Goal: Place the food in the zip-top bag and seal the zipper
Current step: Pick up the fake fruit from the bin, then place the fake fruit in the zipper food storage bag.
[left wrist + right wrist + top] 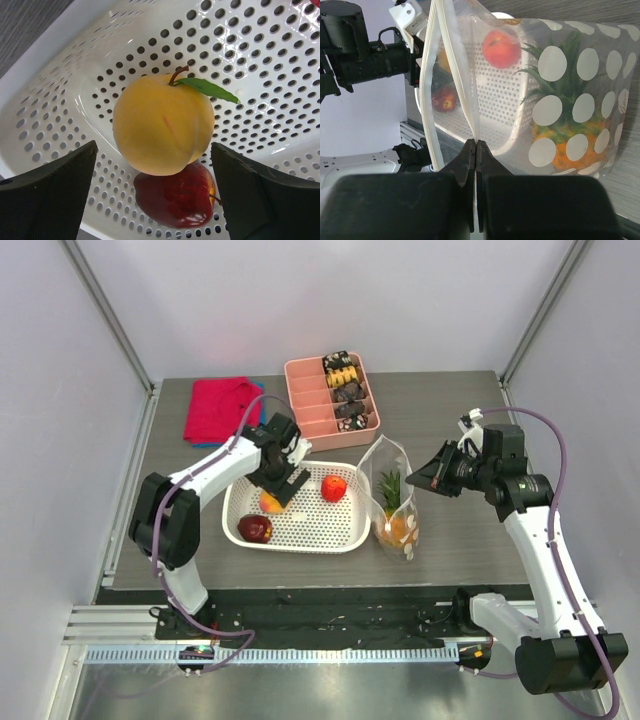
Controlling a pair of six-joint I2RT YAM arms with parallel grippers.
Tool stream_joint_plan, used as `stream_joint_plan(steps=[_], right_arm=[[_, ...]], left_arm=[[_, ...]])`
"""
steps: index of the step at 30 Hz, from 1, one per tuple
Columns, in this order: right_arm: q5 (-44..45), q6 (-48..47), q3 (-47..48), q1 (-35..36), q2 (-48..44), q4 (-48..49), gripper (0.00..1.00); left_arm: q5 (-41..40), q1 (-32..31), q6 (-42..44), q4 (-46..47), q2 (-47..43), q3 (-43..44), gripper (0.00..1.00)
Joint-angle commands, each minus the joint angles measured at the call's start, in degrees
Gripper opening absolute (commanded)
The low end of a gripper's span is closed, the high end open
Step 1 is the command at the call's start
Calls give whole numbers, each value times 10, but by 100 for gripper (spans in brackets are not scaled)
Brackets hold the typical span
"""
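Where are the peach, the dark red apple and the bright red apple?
peach [162,125]: left wrist view, its middle.
dark red apple [175,197]: left wrist view, its middle.
bright red apple [334,487]: top view, its middle.

Lab test cell; white walls [320,300], aluminium rails [108,310]

On the grey table [450,530] stands a white perforated basket [300,543] with three toy fruits in it: an orange peach [270,504], a dark red apple [255,529] near the front-left corner and a small bright red apple [334,487] on the right side. The left gripper [287,486] hangs just above the peach. Just beside the basket, on its right, the zip-top bag [385,465] stands upright with the pineapple [397,512] inside and the right gripper [422,478] at its right edge, while a pink tray [310,410] with dark snack pieces [345,390] and a red cloth [222,408] lie at the far side.
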Motion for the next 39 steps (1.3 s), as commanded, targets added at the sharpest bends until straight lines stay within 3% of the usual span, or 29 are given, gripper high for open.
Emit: stream_joint_plan(steps=[1,8,15,17,25,33,39], right_arm=[[-6,-3,18,-1,2,12,1],[-7,-5,20,-1,3,10,1],[-7,-11,20,-1,10,10,1],[-7,-11,20,-1,8,10,1],[2,-10,19,-1,9,8,1],[-1,-12,25,-1,11,8,1],[0,-12,27,-1,5,0,1]], left_arm=[[15,-10,-2,24,11,-6,91],[53,-10,-13,14,20,-3,77],[107,-10,-23,-33,-16,46,41],[129,-12,-35,-40,-47,90,38],[204,-87,-88,-4,-103,270,38],[216,-184,-132,86,-70,301,40],[199,-201,-151,123,-2,305,46]])
